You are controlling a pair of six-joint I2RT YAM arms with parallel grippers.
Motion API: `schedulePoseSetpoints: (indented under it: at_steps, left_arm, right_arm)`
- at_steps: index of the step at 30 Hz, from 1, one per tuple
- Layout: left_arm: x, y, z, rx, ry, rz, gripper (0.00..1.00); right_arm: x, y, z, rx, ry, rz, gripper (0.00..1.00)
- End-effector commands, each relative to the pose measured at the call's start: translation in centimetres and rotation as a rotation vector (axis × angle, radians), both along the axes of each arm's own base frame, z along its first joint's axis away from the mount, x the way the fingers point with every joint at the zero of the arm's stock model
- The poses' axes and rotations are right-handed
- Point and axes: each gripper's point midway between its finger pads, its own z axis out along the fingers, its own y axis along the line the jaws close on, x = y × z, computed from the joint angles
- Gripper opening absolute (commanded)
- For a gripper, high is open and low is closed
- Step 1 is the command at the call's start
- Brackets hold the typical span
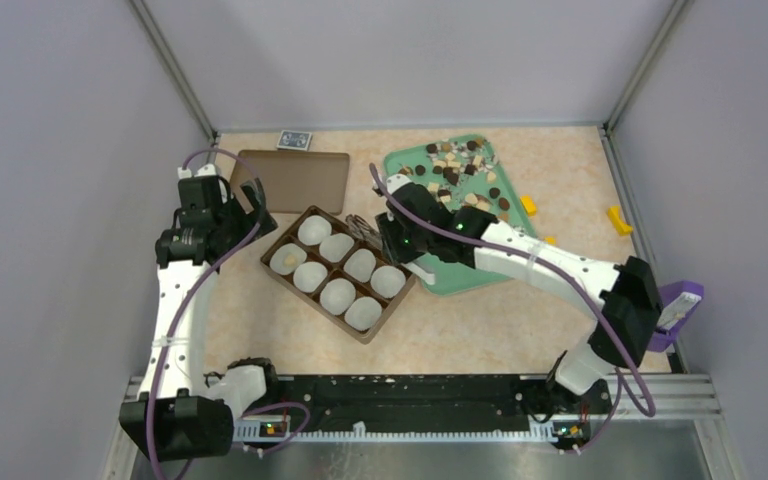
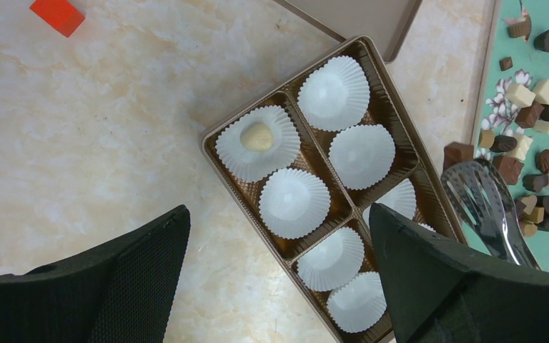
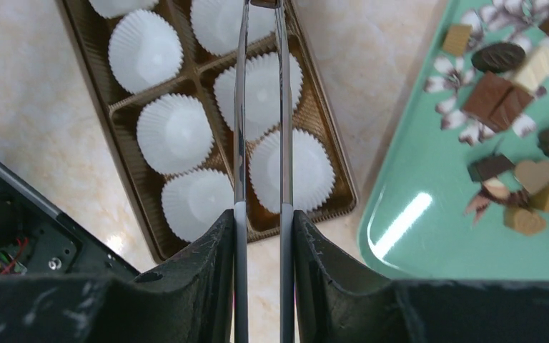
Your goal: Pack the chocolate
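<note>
My right gripper (image 3: 263,214) (image 1: 400,240) is shut on a pair of metal tongs (image 3: 241,107) (image 2: 486,207), which reach over the brown box (image 1: 278,238). A brown square chocolate (image 2: 457,152) shows right at the tongs' tips, by the box's edge nearest the green tray. The box holds several white paper cups; one cup has a cream chocolate (image 2: 257,136) in it. Loose chocolate (image 1: 457,165) lies on the green tray (image 1: 460,272). My left gripper (image 1: 252,205) (image 2: 279,214) hangs open above the box's left side, holding nothing.
A brown lid (image 1: 290,180) lies behind the box, with a blue card pack (image 1: 295,140) beyond it. Yellow blocks (image 1: 528,205) (image 1: 618,218) sit right of the tray. A red block (image 2: 57,14) lies on the table. A purple object (image 1: 682,303) is at the right edge.
</note>
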Motion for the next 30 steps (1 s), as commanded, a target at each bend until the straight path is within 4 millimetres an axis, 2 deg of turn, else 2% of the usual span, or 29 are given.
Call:
schedulePoseSetpoints:
  at_steps: [1, 5, 7, 8, 11, 15, 19, 30]
  left_arm:
    - [-0.4, 0.5, 1.6, 0.035, -0.044, 0.006, 0.99]
    - [-0.5, 0.6, 1.6, 0.036, -0.042, 0.007, 0.99]
    - [-0.6, 0.5, 1.5, 0.035, -0.039, 0.006, 0.99]
    - [-0.6, 0.5, 1.5, 0.035, -0.04, 0.007, 0.99]
    - [-0.6, 0.5, 1.4, 0.032, -0.039, 0.009, 0.99]
    - [-0.7, 0.5, 1.4, 0.035, -0.037, 0.007, 0.99]
    - [-0.8, 1.2, 1.6, 0.065, -0.037, 0.03, 0.99]
    - [-0.9, 1.2, 2.0, 0.069, -0.046, 0.027, 0.99]
  right_arm:
    - [1.8, 5.1, 3.7, 0.154, -0.079, 0.066, 0.0]
    - [2.8, 7.4, 2.9, 0.163, -0.067, 0.086, 0.0]
    - [3.4, 8.2, 1.6, 0.126, -0.043, 0.087, 0.0]
    - [3.9, 8.7, 2.0, 0.123, -0.049, 0.083, 0.0]
    - [5.1, 9.7, 1.3, 0.11, -0.059, 0.068, 0.0]
    - [5.7, 11.0, 0.6, 0.105, -0.047, 0.072, 0.0]
    - [5.8, 11.4, -0.7, 0.078, -0.019, 0.077, 0.0]
    - [5.4, 11.8, -1.9, 0.069, 0.016, 0.1, 0.1]
